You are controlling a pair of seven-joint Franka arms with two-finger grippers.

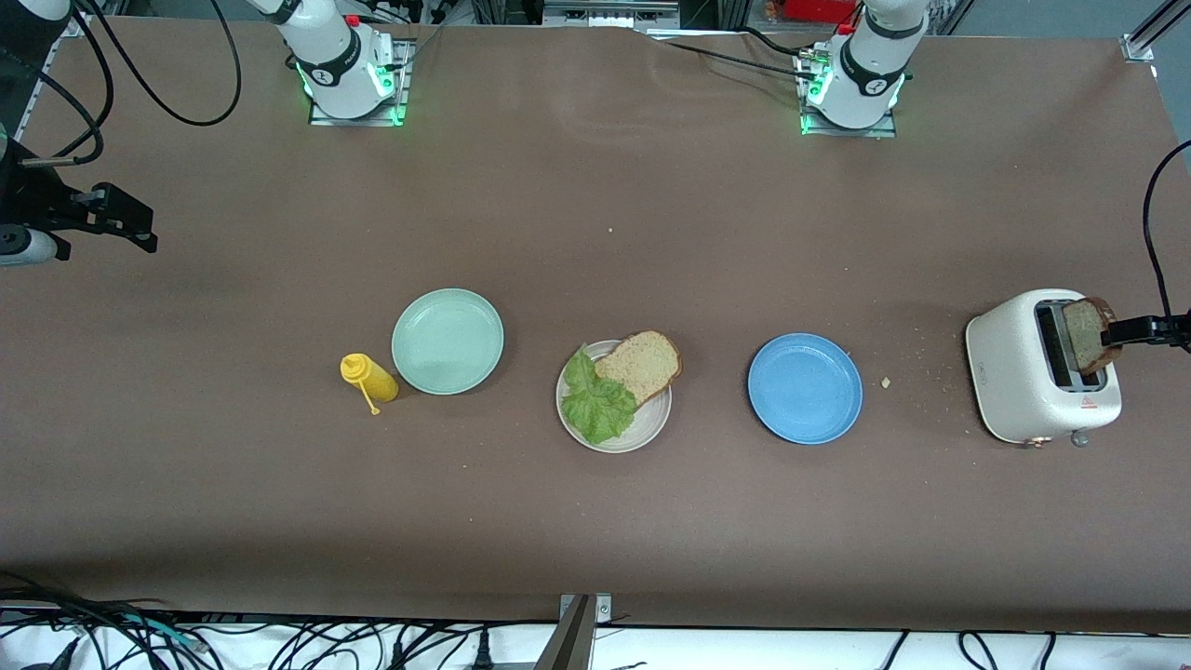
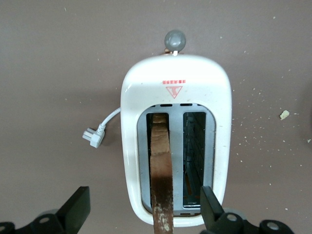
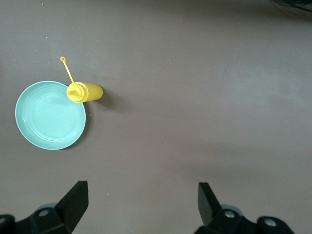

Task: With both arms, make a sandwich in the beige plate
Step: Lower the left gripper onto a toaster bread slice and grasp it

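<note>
Left pincer (image 2: 141, 214) is positioned over the white toaster (image 1: 1037, 372), at the left arm's end of the tabletop (image 1: 595, 521). Fingers (image 2: 78, 207) are spread wide, one on each side of the bread slice in the toaster (image 2: 161, 175); a clear gap is seen between each finger and the slice, so nothing is gripped. The slice stands on edge in one slot, sticking up out of it; the other slot is seen with nothing in it. Toaster plug (image 2: 93, 136) lies loose on the tabletop beside the toaster.

Right pincer (image 3: 141, 204) is held over bare tabletop at the right arm's end, fingers released and wide, nothing held or touched. That arm is waiting.

Beige plate (image 1: 651, 423) sits toward the right arm's end from the toaster, with the blue plate (image 1: 805, 388) between them. On the beige plate: lettuce leaf (image 1: 595, 400) and one bread slice (image 1: 642, 365), the slice overhanging the rim away from the front camera and overlapping the leaf's edge. Farther toward the right arm's end: mint-green plate (image 1: 448, 341), with the yellow squeeze bottle (image 1: 369, 377) standing upright just beside it.
</note>
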